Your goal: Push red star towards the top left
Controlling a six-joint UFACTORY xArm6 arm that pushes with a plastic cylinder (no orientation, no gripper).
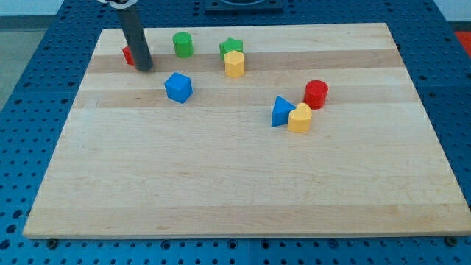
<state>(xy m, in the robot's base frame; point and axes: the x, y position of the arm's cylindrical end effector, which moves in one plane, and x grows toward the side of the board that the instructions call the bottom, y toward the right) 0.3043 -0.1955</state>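
Observation:
The red star (128,54) lies near the board's top left, mostly hidden behind my dark rod; only a small red part shows at the rod's left side. My tip (144,68) rests on the board right beside it, on its right and slightly below, touching or nearly touching it. A green cylinder (182,44) stands to the right of the rod. A blue block (178,87) lies below and right of the tip.
A green star (231,47) with a yellow block (234,64) just below it sits at top centre. A red cylinder (316,93), a blue triangle (280,111) and a yellow block (299,118) cluster at centre right. The wooden board's left edge (73,110) is close.

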